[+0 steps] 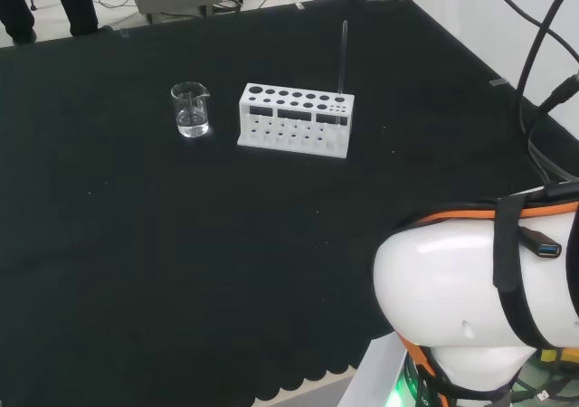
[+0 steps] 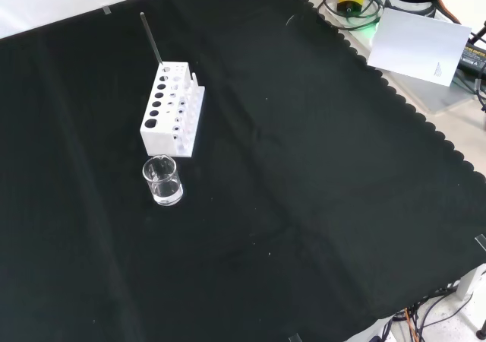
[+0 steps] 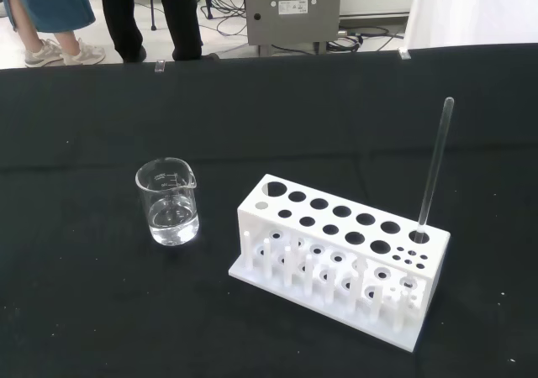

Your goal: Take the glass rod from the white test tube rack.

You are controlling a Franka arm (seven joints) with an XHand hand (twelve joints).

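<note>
A white plastic test tube rack (image 1: pixel 294 120) with two rows of round holes is standing on the black cloth (image 1: pixel 136 244), and a thin clear glass rod (image 1: pixel 343 59) is sticking up out of one of its end holes, nearly upright with a slight lean. In the head view that hole is at the rack's right end; in the front view the rod (image 2: pixel 152 41) is rising from the far end of the rack (image 2: pixel 171 109). The other holes are looking empty.

Just beside the rack's opposite end, apart from it, a small clear glass beaker (image 1: pixel 191 109) with a pouring spout is standing upright (clear liquid is filling it roughly halfway, plainest in the wrist view (image 3: pixel 170 202)). In the front view the beaker (image 2: pixel 162 180) is standing nearer the camera than the rack.

The rod's upper length (image 3: pixel 435 168) is standing free above the rack (image 3: pixel 340 256), with nothing touching it. Bare cloth is stretching wide on every side of the rack and beaker, out to the scalloped cloth edge at the right in the front view. Whether the hand's fingers are released or clenched, I cannot tell.
</note>
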